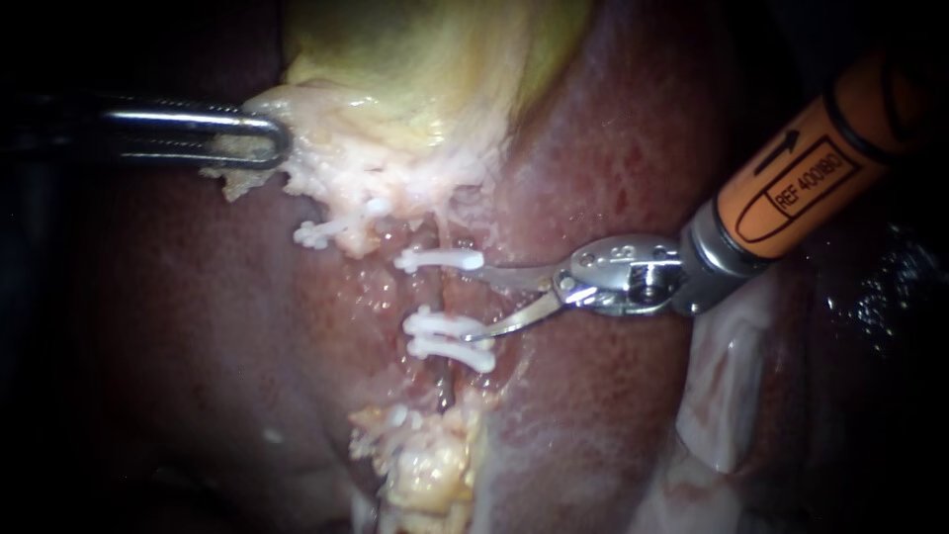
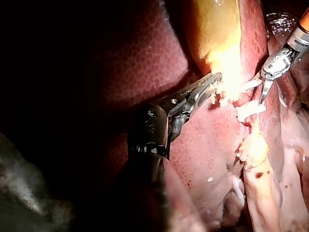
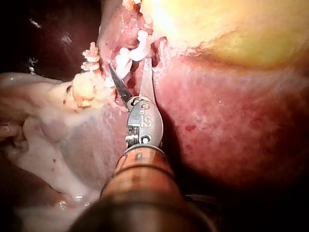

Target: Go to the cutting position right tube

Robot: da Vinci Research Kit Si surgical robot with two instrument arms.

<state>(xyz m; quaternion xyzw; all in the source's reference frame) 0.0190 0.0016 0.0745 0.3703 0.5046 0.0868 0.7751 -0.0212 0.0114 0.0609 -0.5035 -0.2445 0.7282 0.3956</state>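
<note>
The right tube (image 1: 437, 297) runs down a groove in the liver. One white clip (image 1: 440, 260) crosses it above and two white clips (image 1: 450, 338) below. My right instrument (image 1: 478, 302), on an orange shaft, holds its blades open just right of the bare stretch, one tip by the upper clip and one by the lower pair. Its own view shows the open blades (image 3: 129, 73) straddling the clips (image 3: 126, 59). My left instrument (image 1: 259, 138) is shut on the pale tissue (image 1: 297, 168) at the gallbladder's lower edge; its wrist view shows these jaws (image 2: 208, 86) too.
The yellow gallbladder (image 1: 425, 59) lies above, and dark red liver (image 1: 613, 396) surrounds the groove. Another white clip (image 1: 318, 234) sits further left. A yellowish fatty lump (image 1: 430, 465) lies below the lower clips. Pale tissue folds (image 1: 732, 396) lie under the right shaft.
</note>
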